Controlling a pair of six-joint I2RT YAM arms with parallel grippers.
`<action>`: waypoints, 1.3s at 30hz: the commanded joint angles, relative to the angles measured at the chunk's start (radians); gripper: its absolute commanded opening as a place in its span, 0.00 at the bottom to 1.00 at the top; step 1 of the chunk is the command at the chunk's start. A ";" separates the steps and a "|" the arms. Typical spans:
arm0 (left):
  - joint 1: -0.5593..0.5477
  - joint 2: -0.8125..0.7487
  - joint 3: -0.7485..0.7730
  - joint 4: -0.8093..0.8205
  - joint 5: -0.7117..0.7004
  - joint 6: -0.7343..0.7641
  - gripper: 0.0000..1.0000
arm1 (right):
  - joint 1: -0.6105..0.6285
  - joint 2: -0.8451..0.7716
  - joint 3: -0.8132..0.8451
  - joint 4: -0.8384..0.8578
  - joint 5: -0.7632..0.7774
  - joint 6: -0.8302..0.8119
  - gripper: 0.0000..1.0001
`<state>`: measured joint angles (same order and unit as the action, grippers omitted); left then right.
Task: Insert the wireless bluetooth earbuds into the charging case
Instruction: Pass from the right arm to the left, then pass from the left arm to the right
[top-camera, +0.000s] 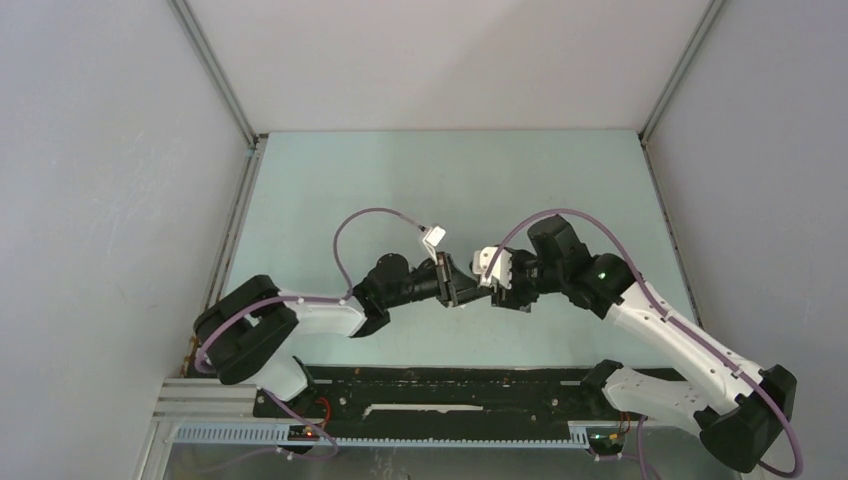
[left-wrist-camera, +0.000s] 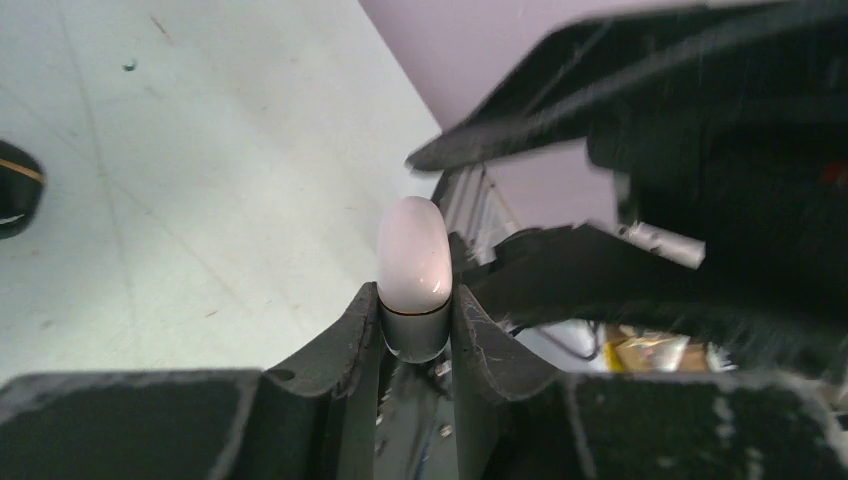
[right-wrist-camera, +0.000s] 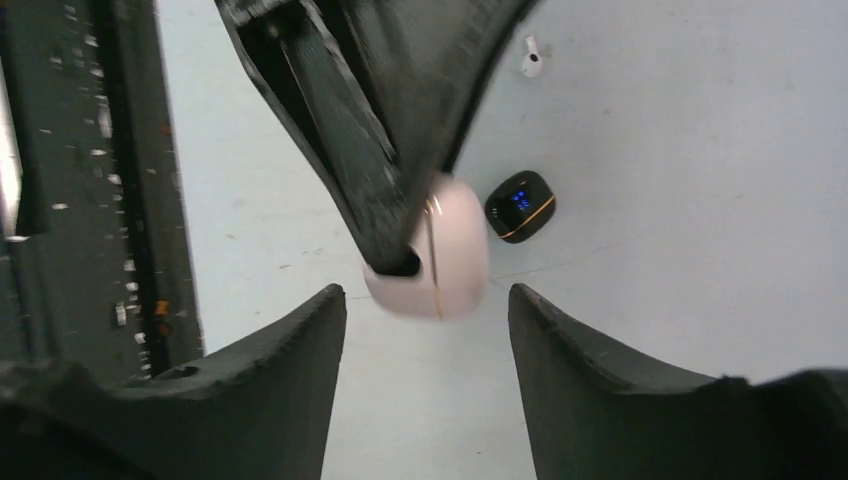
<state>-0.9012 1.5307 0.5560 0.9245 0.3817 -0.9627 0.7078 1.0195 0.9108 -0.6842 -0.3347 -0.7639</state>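
One white earbud (right-wrist-camera: 531, 58) lies on the grey-walled pale-green table (top-camera: 400, 180).

Left wrist cam: lower half of the pink case (left-wrist-camera: 413, 262) was buried between the left gripper (left-wrist-camera: 415, 295) fingers. Black case (left-wrist-camera: 14, 190) was cut off by the left edge. Right gripper (left-wrist-camera: 440, 205) was motion-blurred and its body ran off the right edge. Right wrist cam: left gripper was smeared too and covered the pink case's upper-left part. Black case's blue display was too small to read. White earbud (right-wrist-camera: 532, 58) was tiny, orientation unclear. Top cam: pink case was hidden between both grippers, so contact couldn't be told.
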 joint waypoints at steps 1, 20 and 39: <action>-0.009 -0.119 -0.093 0.045 0.000 0.330 0.02 | -0.096 -0.032 0.104 -0.141 -0.277 0.042 0.65; -0.171 -0.139 -0.310 0.386 0.027 0.936 0.02 | -0.109 0.076 0.087 -0.277 -0.520 0.084 0.53; -0.189 -0.062 -0.271 0.506 0.032 0.852 0.01 | -0.032 0.169 0.086 -0.245 -0.477 0.102 0.37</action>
<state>-1.0874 1.4631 0.2523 1.3289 0.4187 -0.0975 0.6636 1.1751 0.9958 -0.9497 -0.8215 -0.6796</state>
